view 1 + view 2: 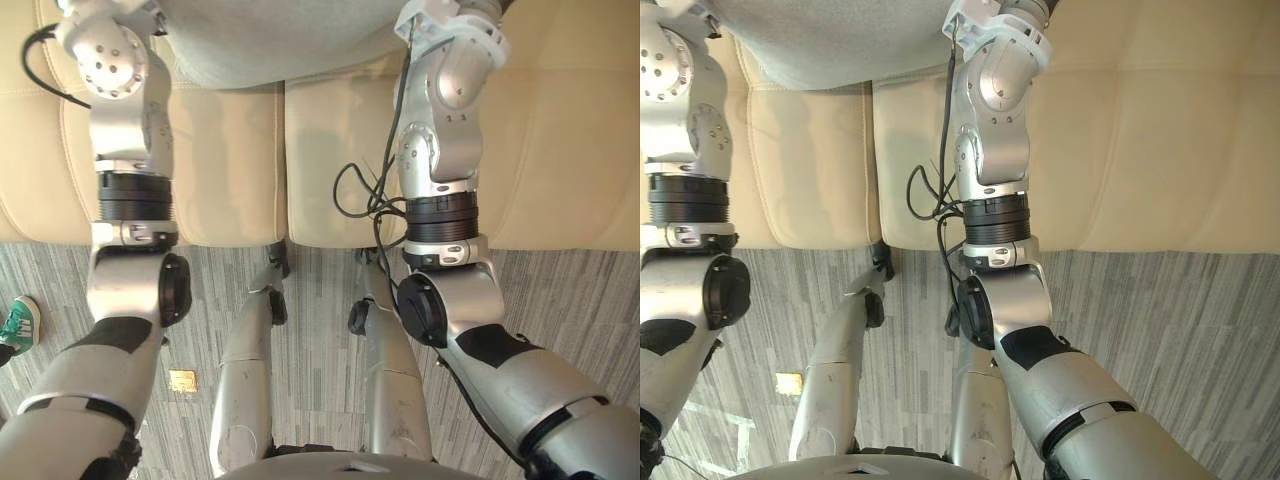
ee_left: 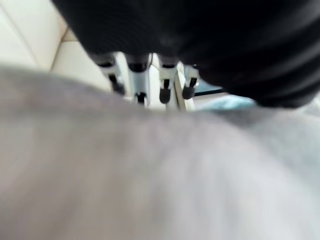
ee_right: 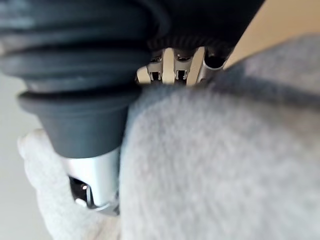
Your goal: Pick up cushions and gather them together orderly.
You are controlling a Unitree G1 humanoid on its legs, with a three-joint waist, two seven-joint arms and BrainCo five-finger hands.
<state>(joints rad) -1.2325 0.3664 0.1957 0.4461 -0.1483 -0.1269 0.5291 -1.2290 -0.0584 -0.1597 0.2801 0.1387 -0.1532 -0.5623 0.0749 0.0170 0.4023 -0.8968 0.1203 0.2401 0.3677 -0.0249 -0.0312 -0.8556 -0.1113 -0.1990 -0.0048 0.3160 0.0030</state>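
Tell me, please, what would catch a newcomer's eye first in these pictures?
A big grey cushion at the top of the head views, above the cream sofa, draws the eye first. The wrist views show the left hand and the right hand close against its grey fabric. A person's green shoe stands on the striped floor at the robot's left.

Both my arms stretch forward, side by side and apart: left arm [image 1: 128, 210], right arm [image 1: 442, 215], forearms roughly parallel. My left hand [image 2: 150, 75] has its fingers [image 2: 165, 89] reaching ahead in a row, fairly straight as far as I can judge. My right hand [image 3: 172, 65] is out at about the same reach.
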